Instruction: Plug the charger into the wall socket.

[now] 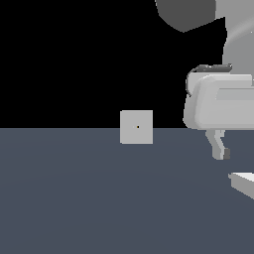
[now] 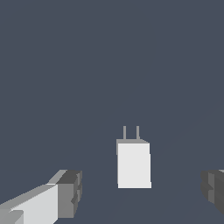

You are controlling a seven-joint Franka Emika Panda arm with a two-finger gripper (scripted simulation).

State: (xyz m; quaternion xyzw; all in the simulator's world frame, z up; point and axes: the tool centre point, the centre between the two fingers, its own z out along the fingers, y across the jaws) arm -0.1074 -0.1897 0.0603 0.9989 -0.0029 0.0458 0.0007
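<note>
The charger (image 2: 133,164) is a small pale grey-white block with two prongs, lying flat on the dark floor. In the wrist view it lies between my two spread fingers (image 2: 65,192), apart from both. In the exterior view it (image 1: 243,182) is cut off by the exterior view's right edge, just below my gripper (image 1: 221,151). My gripper (image 2: 141,194) is open and empty, hovering above the charger. The wall socket (image 1: 136,127) is an upright light grey square plate with a dark dot at its centre, standing well to the exterior view's left of my gripper.
The dark blue-grey floor (image 1: 99,198) stretches across the scene. The large grey gripper body (image 1: 221,101) and arm fill the exterior view's upper right.
</note>
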